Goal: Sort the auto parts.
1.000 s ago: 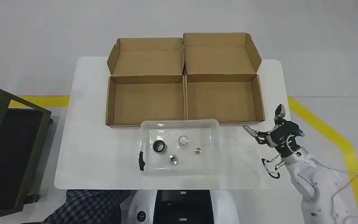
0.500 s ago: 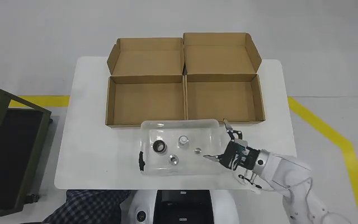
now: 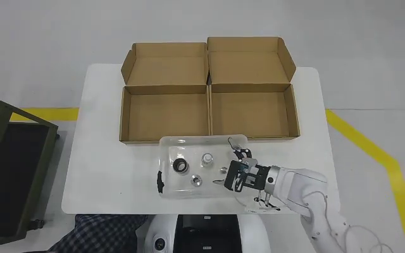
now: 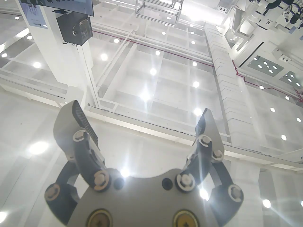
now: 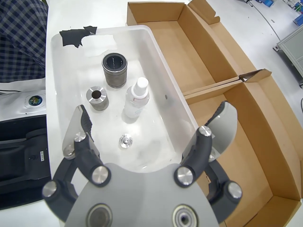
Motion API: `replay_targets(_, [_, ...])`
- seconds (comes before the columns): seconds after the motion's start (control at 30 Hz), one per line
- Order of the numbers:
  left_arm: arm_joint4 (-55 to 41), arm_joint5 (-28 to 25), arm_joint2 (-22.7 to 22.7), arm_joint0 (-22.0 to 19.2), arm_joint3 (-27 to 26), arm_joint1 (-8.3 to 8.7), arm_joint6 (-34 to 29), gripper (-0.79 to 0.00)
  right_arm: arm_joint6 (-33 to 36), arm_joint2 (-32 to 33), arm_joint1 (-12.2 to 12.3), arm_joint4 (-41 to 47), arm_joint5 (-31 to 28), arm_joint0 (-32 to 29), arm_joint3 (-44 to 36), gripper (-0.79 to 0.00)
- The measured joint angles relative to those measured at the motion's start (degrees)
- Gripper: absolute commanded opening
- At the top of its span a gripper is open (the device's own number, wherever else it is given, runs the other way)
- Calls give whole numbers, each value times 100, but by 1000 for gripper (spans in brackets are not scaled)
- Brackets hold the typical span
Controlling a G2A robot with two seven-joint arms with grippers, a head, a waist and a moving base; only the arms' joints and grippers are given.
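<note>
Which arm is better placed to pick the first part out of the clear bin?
Right. The right gripper hangs open over the clear bin, near the small disc part; the left gripper points up at the ceiling.

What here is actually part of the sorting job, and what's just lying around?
Job: clear tray, dark bearing, metal cylinder, spray bottle, small flanged part, left cardboard box, right cardboard box, right gripper.
Lying about: black tape, green cart, yellow floor line.
</note>
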Motion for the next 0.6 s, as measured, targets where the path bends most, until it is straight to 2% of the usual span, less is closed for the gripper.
replay_targets(0.3, [0,0,0,0,0,0,0,0,289,-513,-51,41,312,454,436,0])
replay_targets(0.6, [0,0,0,0,0,0,0,0,547,-796,-70,227,330,727,696,0])
